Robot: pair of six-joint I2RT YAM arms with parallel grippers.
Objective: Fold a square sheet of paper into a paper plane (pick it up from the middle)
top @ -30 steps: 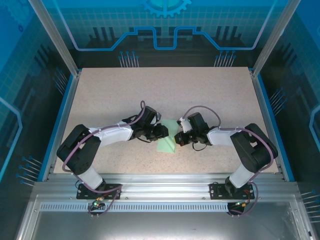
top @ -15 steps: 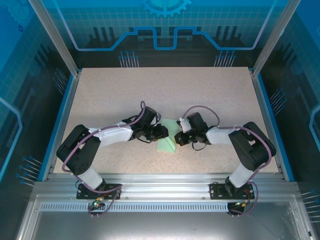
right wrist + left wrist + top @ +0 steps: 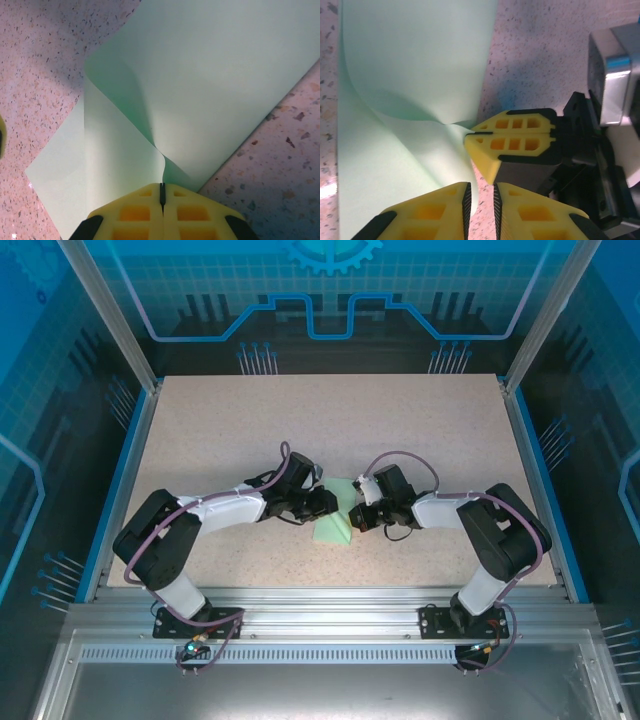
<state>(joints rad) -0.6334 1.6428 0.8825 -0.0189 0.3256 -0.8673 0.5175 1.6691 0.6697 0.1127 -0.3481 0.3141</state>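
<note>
1. Table [image 3: 330,420]: speckled top; both arms reach in to its middle, their tips facing and just beside each other.
2. Sheet [image 3: 215,70]: pale green, lying on the table between the two tools; it spreads straight ahead of the right gripper [image 3: 161,187] and fans out to both sides; it lies ahead and to the left of the left gripper [image 3: 481,190]; seen from overhead, its long axis runs across the line joining the tools.
3. Right gripper: jaws together, clamped on the sheet's nearest edge; a raised buckle runs forward from the pinch; one layer appears to lap over another beside it.
4. Left gripper: jaws narrowly apart, a slit between them; the sheet's edge runs down to the mouth of that slit; nothing appears clamped.
5. Governing relation, as judged: the right tool has the hold and the left is free; the right tip crosses just ahead of the left tool's mouth, so any closing there must take the edge beside the pinch without fouling the other fingers.
6. Not established: whether the edge enters the left slit; how many layers are pinched; from overhead the tools cover the sheet's middle; both wrist views crop its outer edges.
</note>
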